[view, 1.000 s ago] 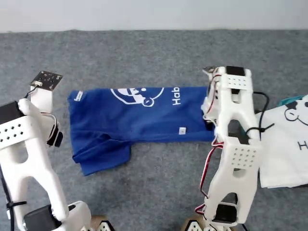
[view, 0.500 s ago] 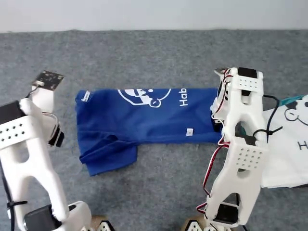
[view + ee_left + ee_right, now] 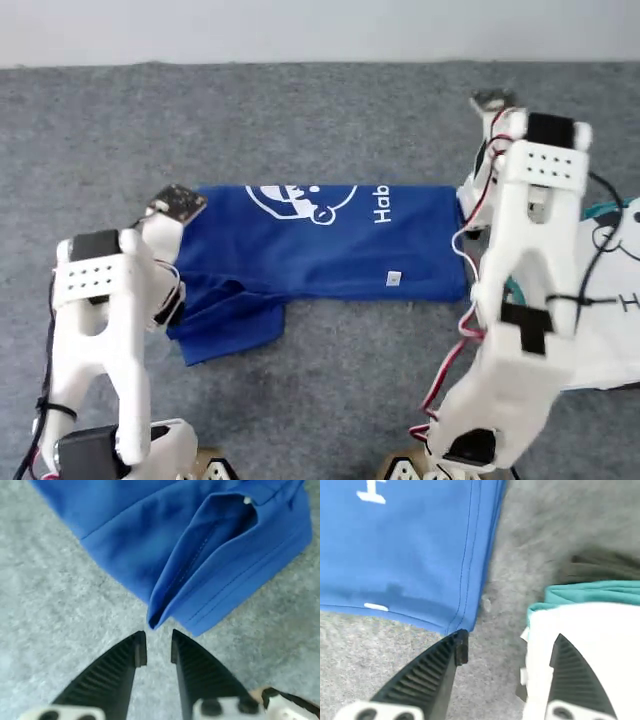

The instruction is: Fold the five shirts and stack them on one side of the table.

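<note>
At the centre of the grey table (image 3: 330, 120) lies the blue shirt (image 3: 320, 245), folded into a long band running from 9 to 3 o'clock, with a sleeve flap poking out toward 7 o'clock. The left gripper (image 3: 154, 650) hovers just off that flap's tip, its jaws a narrow gap apart and gripping nothing. The right gripper (image 3: 509, 650) is spread wide at the band's 3 o'clock end. One of its fingertips is at the blue hem's corner. The other is over the white shirt (image 3: 585, 630), where a teal shirt (image 3: 590, 592) peeks out beneath.

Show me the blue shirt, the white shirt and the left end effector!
Blue cloth shirt (image 3: 320, 250): high view, middle of its body.
White cloth shirt (image 3: 600, 625): right wrist view, its plain white part.
Left end effector (image 3: 158, 649): left wrist view, between its fingertips.
</note>
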Action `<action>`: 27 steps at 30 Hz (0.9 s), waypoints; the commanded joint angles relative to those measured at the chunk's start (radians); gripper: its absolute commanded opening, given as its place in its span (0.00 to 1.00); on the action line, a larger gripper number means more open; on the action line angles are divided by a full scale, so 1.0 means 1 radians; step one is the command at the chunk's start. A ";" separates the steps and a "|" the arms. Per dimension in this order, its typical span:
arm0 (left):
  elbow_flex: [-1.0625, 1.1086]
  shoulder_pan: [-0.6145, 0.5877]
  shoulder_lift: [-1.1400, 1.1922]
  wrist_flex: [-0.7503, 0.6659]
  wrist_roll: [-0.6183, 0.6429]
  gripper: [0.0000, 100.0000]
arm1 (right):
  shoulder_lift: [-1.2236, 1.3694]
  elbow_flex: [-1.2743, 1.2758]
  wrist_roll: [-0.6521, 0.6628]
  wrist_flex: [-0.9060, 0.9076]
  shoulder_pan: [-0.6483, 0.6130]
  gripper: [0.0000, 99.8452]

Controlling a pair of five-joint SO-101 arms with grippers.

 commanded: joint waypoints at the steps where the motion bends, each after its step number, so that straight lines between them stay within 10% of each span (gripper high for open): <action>1: 0.054 0.003 -0.021 -0.083 0.011 0.09 | -0.199 0.060 0.011 0.042 0.007 0.27; 27: 0.156 0.003 -0.023 -0.218 0.011 0.09 | -0.492 0.338 0.014 -0.015 0.008 0.27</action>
